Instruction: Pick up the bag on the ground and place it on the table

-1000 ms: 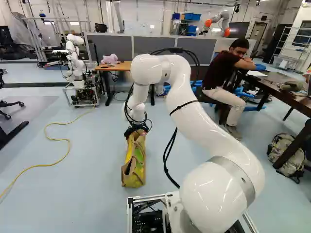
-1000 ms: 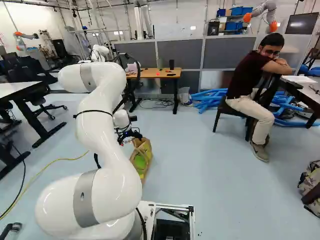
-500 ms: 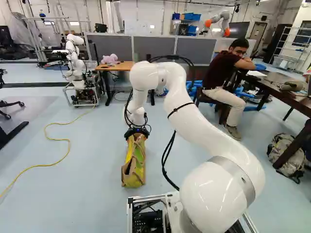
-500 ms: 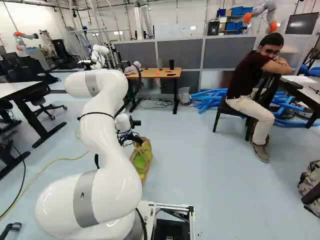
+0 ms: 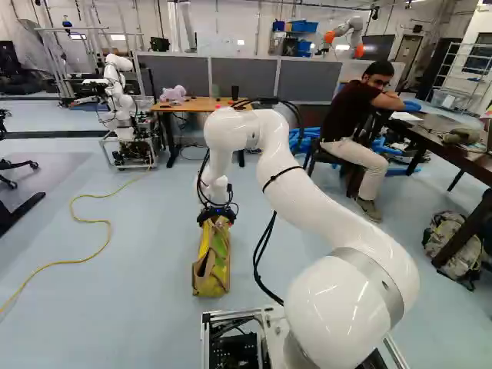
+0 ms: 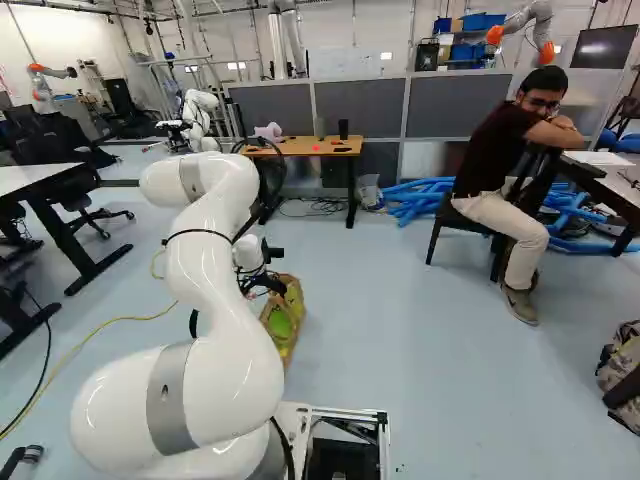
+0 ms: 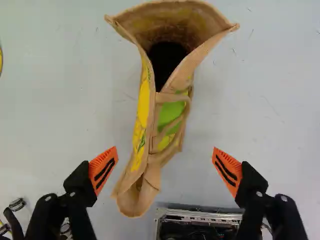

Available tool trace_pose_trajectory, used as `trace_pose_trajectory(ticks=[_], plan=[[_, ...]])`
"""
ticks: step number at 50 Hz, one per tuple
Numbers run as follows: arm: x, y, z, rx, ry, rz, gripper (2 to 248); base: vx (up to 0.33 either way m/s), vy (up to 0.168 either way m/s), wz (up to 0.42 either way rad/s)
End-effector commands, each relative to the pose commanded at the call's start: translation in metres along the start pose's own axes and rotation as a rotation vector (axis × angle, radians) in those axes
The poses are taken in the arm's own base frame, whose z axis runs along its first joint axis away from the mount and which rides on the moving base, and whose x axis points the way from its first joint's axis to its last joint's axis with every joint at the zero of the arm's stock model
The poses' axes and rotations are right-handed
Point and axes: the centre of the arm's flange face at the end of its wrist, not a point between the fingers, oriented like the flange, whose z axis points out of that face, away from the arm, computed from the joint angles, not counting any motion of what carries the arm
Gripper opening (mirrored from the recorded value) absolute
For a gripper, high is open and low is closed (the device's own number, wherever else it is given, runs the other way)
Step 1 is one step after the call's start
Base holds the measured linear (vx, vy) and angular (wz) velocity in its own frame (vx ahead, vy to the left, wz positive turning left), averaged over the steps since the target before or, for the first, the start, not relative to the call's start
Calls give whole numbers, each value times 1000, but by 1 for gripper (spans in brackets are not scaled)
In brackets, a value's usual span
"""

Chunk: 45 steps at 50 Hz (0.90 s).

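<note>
Look for the bag (image 7: 172, 109) on the floor (image 7: 60, 100), standing up by itself with its big mouth (image 7: 167, 60) gaping. Probably kept up by stiff sides. See the gripper (image 7: 164, 151) over the bag, pointing down, with the fingers (image 7: 103, 170) spread wide and pinching nothing. Likely spread like that to fit around the bag, one on each side, before any squeeze. Find the thin end of the bag between and under the fingers, nearer to one than to the other. Notice the handles (image 7: 172, 97) flopped on the bag's side, maybe too loose to grab well. Might need a little slide to get the bag in the middle, then down and a squeeze. Look well past the bag for the wooden table (image 5: 201, 105), maybe the one to use. Can't tell for sure.

Now with the arm (image 5: 307, 192) bent lower than one second ago, and the gripper brought down closer to the bag. No move of the bag, still on the same spot. No rolling of the base either.
</note>
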Motion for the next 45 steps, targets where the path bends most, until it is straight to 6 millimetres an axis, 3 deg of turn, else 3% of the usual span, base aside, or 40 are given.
trace_pose_trajectory(ticks=[45], plan=[[-5,2,68,-9,-25,0,247,0,0,0]])
